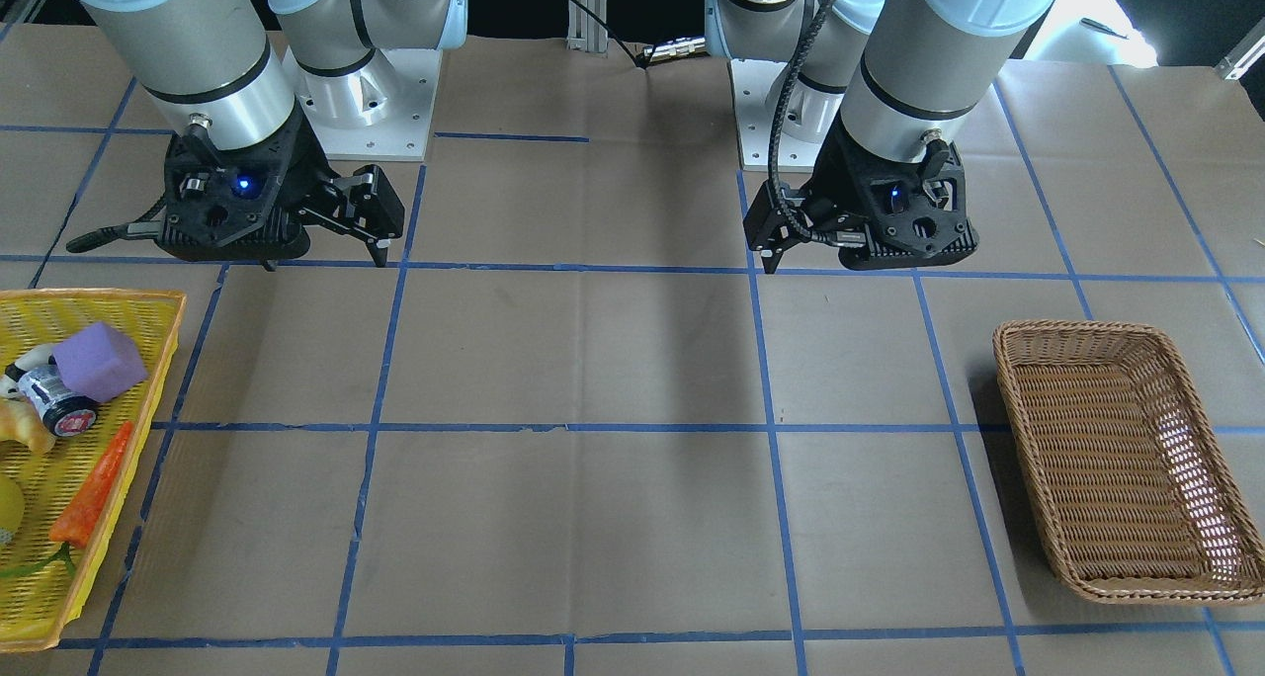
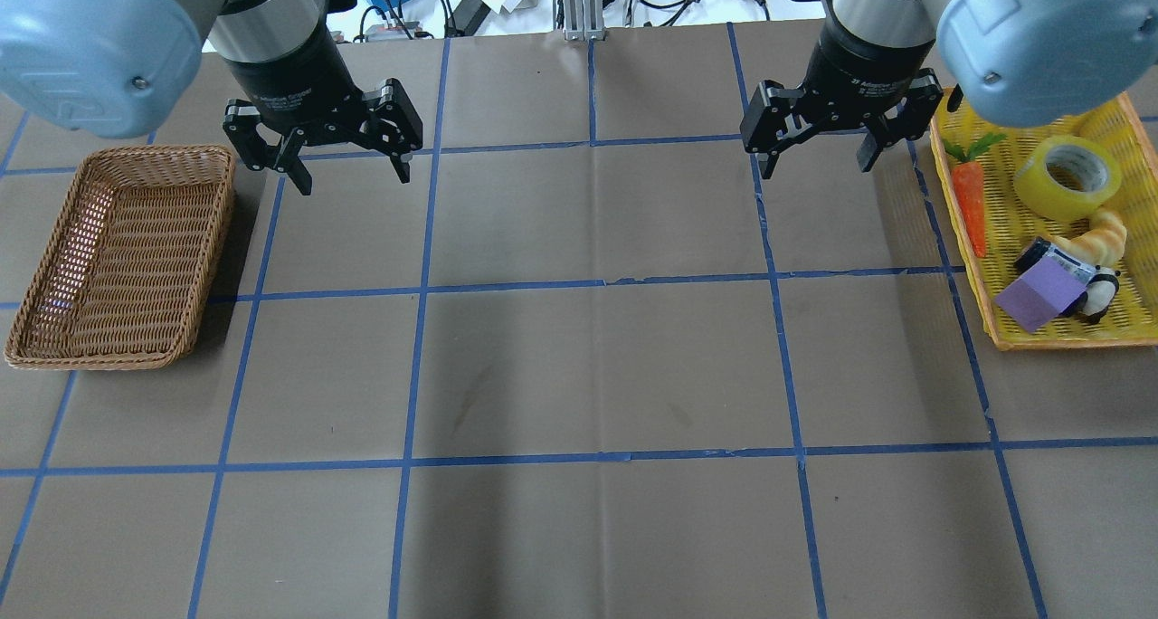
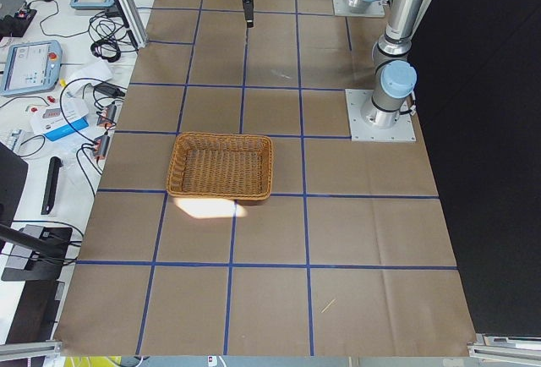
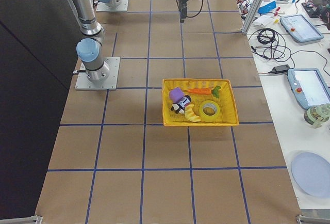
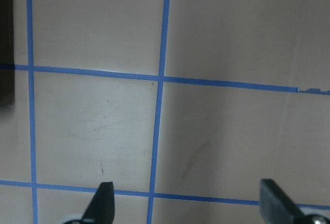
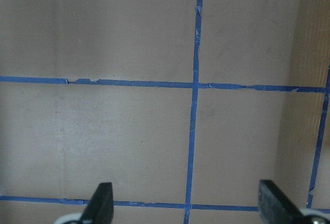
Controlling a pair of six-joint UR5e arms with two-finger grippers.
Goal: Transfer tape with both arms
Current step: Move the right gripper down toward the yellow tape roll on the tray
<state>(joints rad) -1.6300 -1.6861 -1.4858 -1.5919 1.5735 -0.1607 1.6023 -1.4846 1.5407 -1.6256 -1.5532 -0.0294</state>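
Nothing of the transfer looks done yet: the yellow tape roll (image 2: 1067, 177) lies flat in the yellow mesh tray (image 2: 1086, 340) on the robot's right side, just beside a croissant (image 2: 1099, 236) and near a carrot (image 2: 970, 198) and a purple block (image 2: 1042, 293). The right gripper (image 2: 816, 166) hovers over the bare table beside the tray, jaws spread and empty; the left gripper (image 2: 353, 177), likewise spread and empty, hangs near the wicker basket (image 2: 158, 154), which holds nothing. Left to do, I judge: pick up the tape, pass it across, and set it down, probably in the basket
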